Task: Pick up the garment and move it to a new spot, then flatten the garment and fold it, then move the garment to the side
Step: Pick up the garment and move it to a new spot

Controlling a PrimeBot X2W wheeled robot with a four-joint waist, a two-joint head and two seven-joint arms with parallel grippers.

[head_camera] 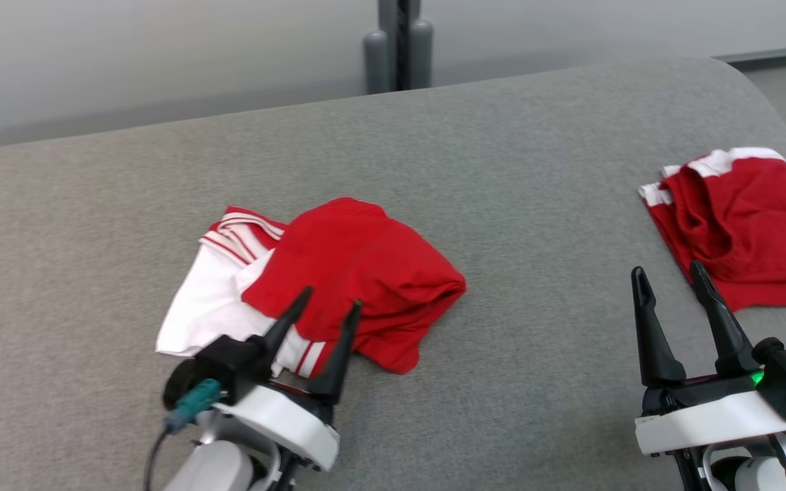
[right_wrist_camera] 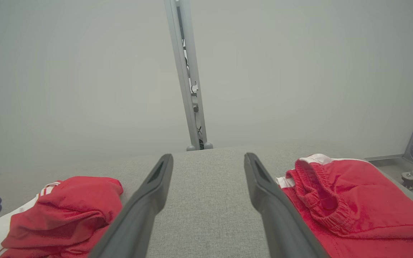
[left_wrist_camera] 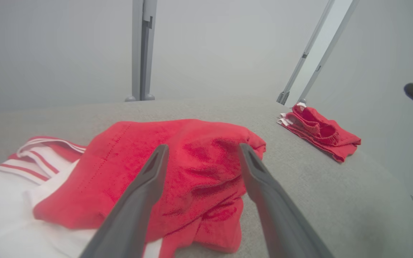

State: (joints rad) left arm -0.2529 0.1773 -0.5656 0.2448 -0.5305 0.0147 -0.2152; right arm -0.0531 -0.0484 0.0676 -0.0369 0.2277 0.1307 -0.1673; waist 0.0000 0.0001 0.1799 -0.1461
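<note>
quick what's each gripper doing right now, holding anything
left gripper: open, nothing held, at the near edge of the red and white garment
right gripper: open, empty, over the grey surface

Head camera high, downward over counter [head_camera: 502, 136]; wrist cameras low, close, forward; garment [head_camera: 359, 259] beyond left gripper [head_camera: 333, 297] common to all.

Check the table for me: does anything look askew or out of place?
The red and white garment lies bunched in a heap before the open left gripper, red cloth flopped over the white, not flat. A second red garment sits loosely folded near the right edge of the table. Nothing looks spilled or damaged.
</note>
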